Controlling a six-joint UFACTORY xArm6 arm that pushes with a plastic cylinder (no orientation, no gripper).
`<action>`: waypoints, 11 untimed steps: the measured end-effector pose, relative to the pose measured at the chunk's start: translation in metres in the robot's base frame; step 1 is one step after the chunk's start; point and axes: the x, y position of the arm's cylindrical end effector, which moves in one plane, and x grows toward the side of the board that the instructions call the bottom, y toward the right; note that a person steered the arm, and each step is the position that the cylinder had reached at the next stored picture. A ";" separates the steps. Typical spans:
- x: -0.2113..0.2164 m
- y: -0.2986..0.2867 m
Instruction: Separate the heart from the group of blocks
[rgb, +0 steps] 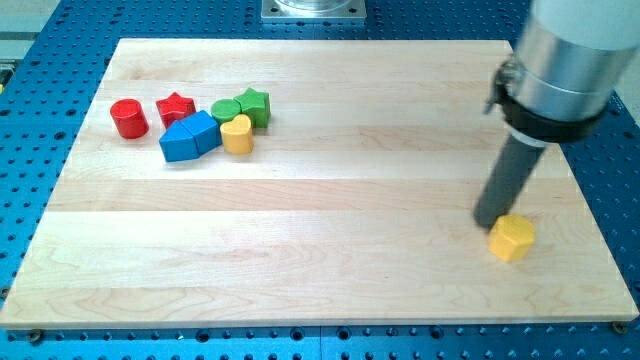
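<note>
While my tip (489, 222) rests beside the yellow hexagon (512, 238) at the view's lower right, the yellow heart (237, 133) sits well apart, touching the blue block (189, 137) in the upper-left cluster. I have no jaws, only a rod. Next, I judge, comes the approach: crossing over to get behind the heart.

A pale wooden board (330, 270) lies on a blue perforated base (40, 150), which shows on all sides. A grey metal plate (313, 9) sits at the view's top edge. One yellow block (512, 238) — roughly hexagonal — stands alone on the board near the view's bottom right.
</note>
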 end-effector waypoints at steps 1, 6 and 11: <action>-0.023 0.002; -0.140 -0.296; -0.018 -0.246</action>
